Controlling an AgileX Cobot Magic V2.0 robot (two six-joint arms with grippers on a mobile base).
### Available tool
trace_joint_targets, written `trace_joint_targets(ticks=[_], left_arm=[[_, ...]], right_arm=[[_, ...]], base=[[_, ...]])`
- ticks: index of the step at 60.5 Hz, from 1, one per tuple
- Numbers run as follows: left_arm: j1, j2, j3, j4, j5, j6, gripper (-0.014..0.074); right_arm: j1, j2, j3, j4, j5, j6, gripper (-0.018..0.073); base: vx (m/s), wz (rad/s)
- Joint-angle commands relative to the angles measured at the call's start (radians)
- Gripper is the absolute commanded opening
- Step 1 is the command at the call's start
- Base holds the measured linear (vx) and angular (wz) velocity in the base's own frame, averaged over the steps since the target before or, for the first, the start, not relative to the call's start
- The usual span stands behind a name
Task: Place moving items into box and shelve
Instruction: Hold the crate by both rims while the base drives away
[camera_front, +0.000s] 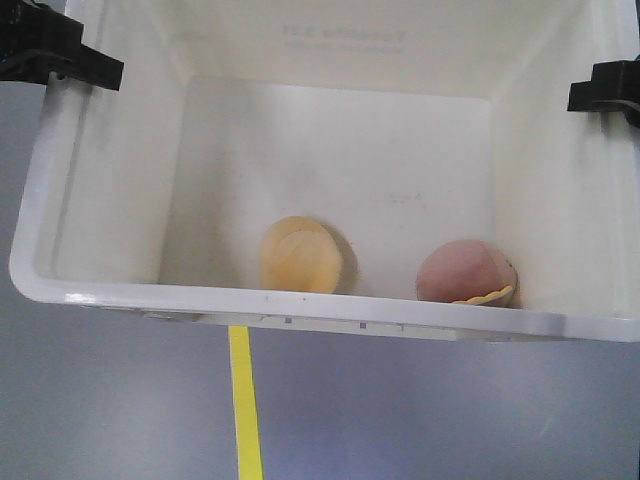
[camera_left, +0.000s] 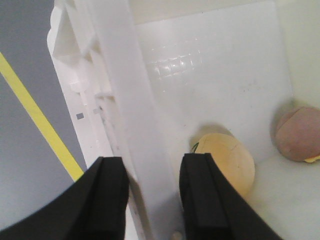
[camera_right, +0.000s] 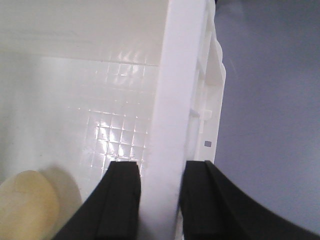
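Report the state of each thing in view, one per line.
box: open-topped, both balls inside, a gripper on each side wall.
cream-yellow ball: lying loose on the box floor, by the near wall.
pinkish-brown ball: lying loose on the box floor, apart from the other ball.
left gripper: shut on the box's left wall.
right gripper: shut on the box's right wall.

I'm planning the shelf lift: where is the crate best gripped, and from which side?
Take the crate by the tops of its two opposite side walls, from above: each wall is thin and upright, so it fits a pincer, as the left pincer and right pincer show.
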Motion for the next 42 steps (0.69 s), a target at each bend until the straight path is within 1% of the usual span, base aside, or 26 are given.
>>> trace_joint_targets(ticks=[1,21,42], left_arm=[[-0.02,-0.039,-0.046,-0.194,-0.088,0.027,-0.0006],[-0.02,-0.039,-0.046,-0.194,-0.084,0.027,-0.0006],[-0.02,-0.039,-0.046,-0.194,-0.084,0.027,-0.0006]], right_arm=[[0.01,-0.029,-0.045,0.138,-0.128,-0.018,-0.0006],[0.01,-0.029,-0.045,0.138,-0.128,-0.018,-0.0006],[0.01,-0.029,-0.045,0.138,-0.121,-0.018,-0.0006]], base=[[-0.04,0.38],[-0.02,0.3],[0.04,0.15]])
